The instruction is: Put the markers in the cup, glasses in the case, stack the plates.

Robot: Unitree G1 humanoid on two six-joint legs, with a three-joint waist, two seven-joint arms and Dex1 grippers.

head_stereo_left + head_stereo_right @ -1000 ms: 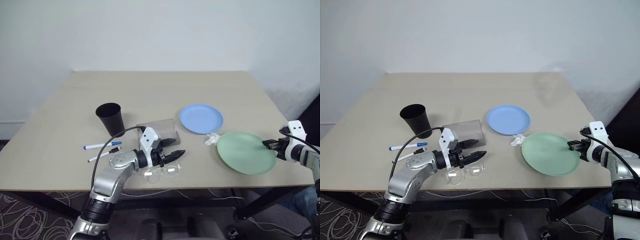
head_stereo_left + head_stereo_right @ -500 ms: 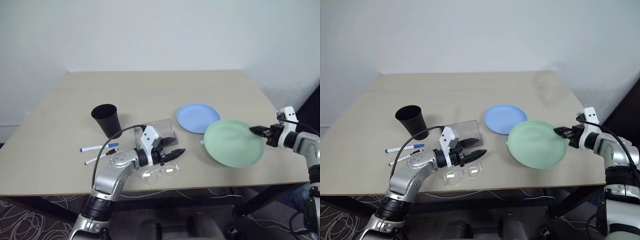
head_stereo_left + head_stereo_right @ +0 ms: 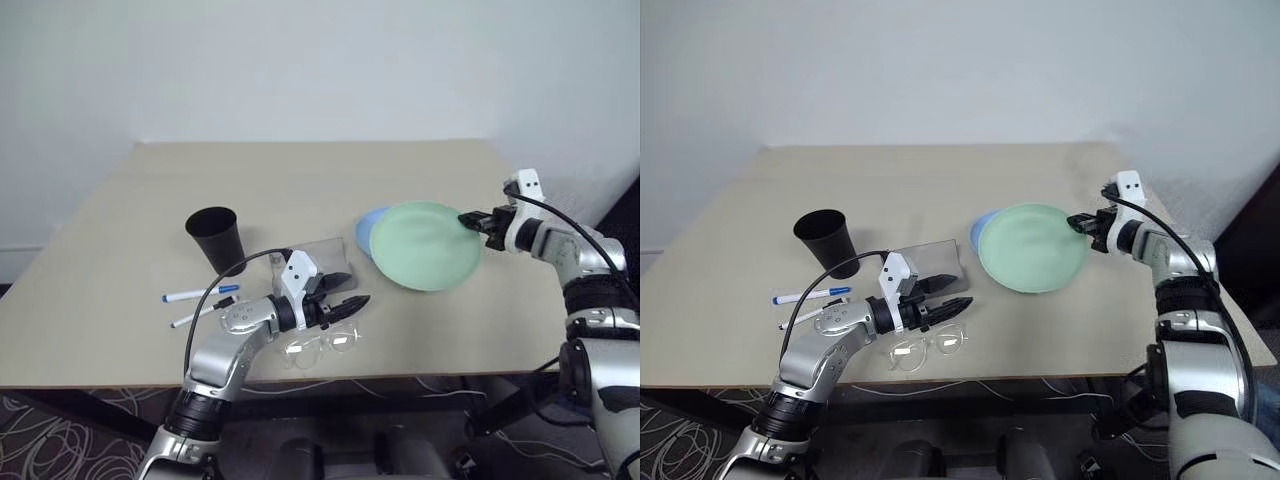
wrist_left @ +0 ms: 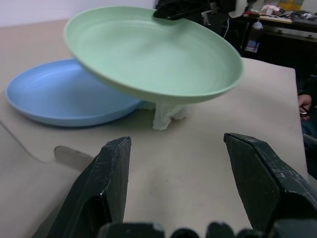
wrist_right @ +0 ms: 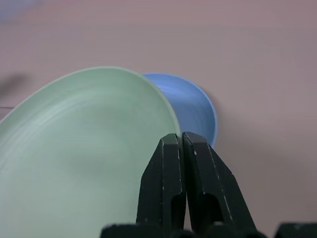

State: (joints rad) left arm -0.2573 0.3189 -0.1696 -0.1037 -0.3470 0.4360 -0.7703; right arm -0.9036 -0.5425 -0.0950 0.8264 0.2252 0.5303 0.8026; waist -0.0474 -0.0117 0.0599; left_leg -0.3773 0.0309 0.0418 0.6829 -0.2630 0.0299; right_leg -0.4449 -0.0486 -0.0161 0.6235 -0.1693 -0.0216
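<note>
On the beige table point(image 3: 120, 230), the matte black tapered cup point(image 3: 219, 238) stands beside two thin white markers point(image 3: 202, 294). The left gripper point(image 3: 352, 306) hovers with fingers spread and empty over the clear-framed glasses point(image 3: 322, 346), by the grey translucent-lidded case point(image 3: 322, 260). The right gripper point(image 3: 467, 219) pinches the rim of the pale mint green round plate point(image 3: 424, 245), lifted and tilted over the light blue round plate point(image 4: 59, 94).

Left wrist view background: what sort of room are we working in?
Probably a lab or workshop, not a home: a bare beige table against a plain white wall, loose cables on patterned carpet, and a cluttered bench behind.
</note>
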